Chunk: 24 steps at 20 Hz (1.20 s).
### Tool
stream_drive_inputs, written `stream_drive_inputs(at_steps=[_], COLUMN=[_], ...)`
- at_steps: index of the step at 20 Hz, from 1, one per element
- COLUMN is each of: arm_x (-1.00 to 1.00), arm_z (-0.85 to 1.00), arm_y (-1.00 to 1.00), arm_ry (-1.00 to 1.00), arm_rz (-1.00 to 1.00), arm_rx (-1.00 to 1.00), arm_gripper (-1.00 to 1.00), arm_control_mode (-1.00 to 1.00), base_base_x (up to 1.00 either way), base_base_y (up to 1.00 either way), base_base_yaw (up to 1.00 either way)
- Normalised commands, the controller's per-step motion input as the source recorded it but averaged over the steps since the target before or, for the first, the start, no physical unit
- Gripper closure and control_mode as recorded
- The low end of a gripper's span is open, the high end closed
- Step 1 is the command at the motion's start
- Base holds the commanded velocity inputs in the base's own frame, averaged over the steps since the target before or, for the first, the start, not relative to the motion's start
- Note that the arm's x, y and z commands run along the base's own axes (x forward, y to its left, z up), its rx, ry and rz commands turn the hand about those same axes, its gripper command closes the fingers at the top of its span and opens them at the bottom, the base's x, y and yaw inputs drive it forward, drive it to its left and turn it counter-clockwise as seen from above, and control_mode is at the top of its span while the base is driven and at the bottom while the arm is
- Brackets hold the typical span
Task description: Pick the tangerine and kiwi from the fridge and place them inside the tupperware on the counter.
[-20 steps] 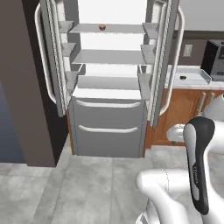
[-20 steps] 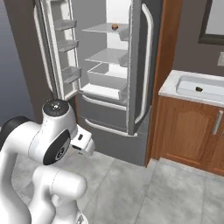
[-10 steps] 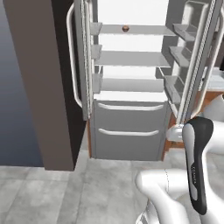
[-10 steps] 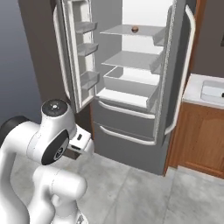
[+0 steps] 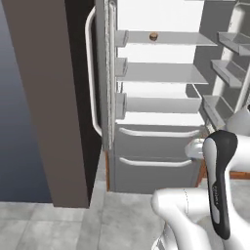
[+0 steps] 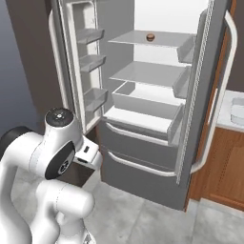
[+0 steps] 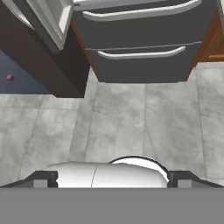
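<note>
Fruit point(image 5: 153, 36) on top fridge point(image 5: 161, 141) shelf too small to identify.

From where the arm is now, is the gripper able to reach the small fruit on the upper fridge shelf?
Probably not yet. The fruit lies on the top shelf of the open fridge with nothing in front of it, but the open gripper points down at the floor, low before the drawers.

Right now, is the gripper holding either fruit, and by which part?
Nothing is held. The gripper is open, with the robot's own white body between its tips. One small brown fruit sits on the fridge's upper shelf.
</note>
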Motion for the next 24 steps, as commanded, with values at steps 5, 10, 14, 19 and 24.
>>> stream_drive_inputs(at_steps=[5, 10, 14, 19, 24], arm_x=[0.0, 0.0, 0.0, 0.0, 0.0], arm_z=[0.0, 0.0, 0.0, 0.0, 0.0], arm_y=[0.0, 0.0, 0.0, 0.0, 0.0], arm_ry=[0.0, 0.0, 0.0, 0.0, 0.0], arm_rz=[0.0, 0.0, 0.0, 0.0, 0.0], arm_rx=[0.0, 0.0, 0.0, 0.0, 0.0], arm_gripper=[-1.0, -1.0, -1.0, -1.0, -1.0], arm_control_mode=[1.0, 1.0, 1.0, 1.0, 1.0], base_base_x=[0.68, 0.68, 0.75, 0.76, 0.81], base_base_y=[0.0, 0.03, 0.13, 0.16, 0.16], base_base_yaw=[-0.11, -0.21, -0.14, -0.05, 0.0])
